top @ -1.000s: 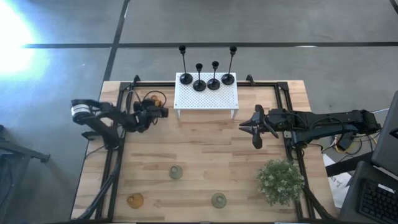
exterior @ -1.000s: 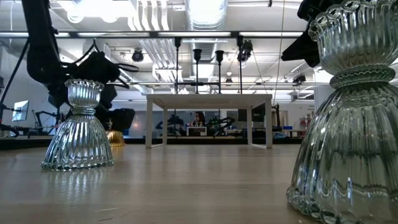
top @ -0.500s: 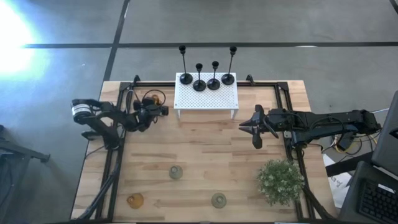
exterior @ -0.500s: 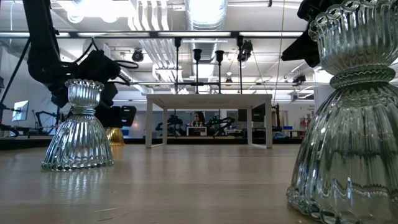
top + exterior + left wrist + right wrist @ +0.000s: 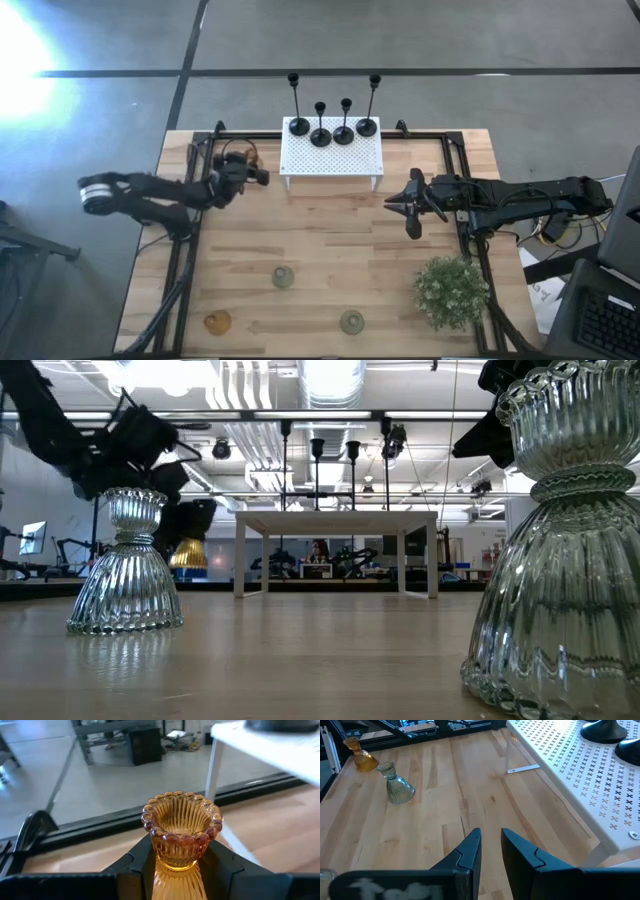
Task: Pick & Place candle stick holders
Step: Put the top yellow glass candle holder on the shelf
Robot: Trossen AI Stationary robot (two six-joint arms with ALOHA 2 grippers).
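Four black candle stick holders stand by their round bases on the white perforated rack at the table's far edge. An amber glass holder sits between the fingers of my left gripper, left of the rack. Another amber holder and two pale green ones stand on their bases on the near half of the table. My right gripper hovers right of centre, a narrow gap between its fingers and nothing in it. My left gripper pinches the amber holder's narrow neck, just under its beaded cup, between its two fingers. The fingers come nearly level from the table's left side. The holder is about upright, its flared base lifted clear of the table.
A bushy green plant stands at the near right corner. Black frame rails run along the table's left and right sides. Bare wood lies between the rack and the near holders.
My left gripper has risen, its arm stretching out flatter. The amber holder, which stood on the table beside the rack, now hangs lifted clear in its fingers.
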